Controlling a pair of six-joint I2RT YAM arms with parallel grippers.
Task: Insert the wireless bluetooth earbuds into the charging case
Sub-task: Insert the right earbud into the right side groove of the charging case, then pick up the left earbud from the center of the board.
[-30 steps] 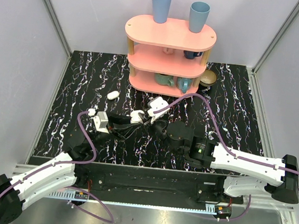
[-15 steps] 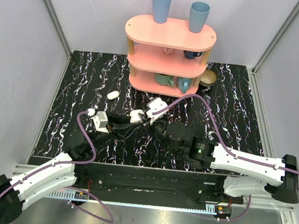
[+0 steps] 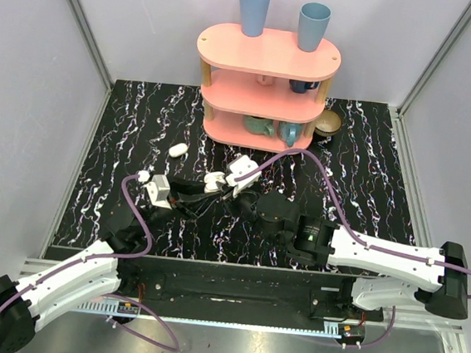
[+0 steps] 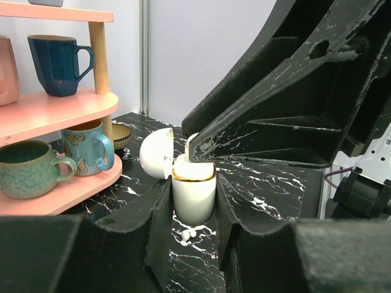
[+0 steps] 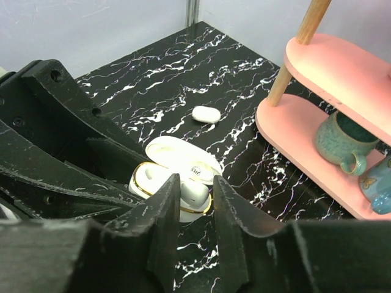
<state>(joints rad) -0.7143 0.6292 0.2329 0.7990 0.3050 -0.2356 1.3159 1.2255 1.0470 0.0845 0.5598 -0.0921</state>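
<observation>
The charging case is white with a gold rim, and its lid is swung open. My left gripper is shut on its lower body and holds it upright above the table. My right gripper is shut on a white earbud, which sits right at the case's open top. In the top view both grippers meet at the case in the middle of the table. A second small white earbud lies on the black marble under the case.
A pink three-tier shelf stands at the back with two blue cups on top and mugs on its lower tiers. A wooden bowl sits to its right. A closed white oval object lies left of the grippers.
The right arm has edged left and forward, bringing the earbud closer onto the case's open top. The left gripper and the case have stayed put.
</observation>
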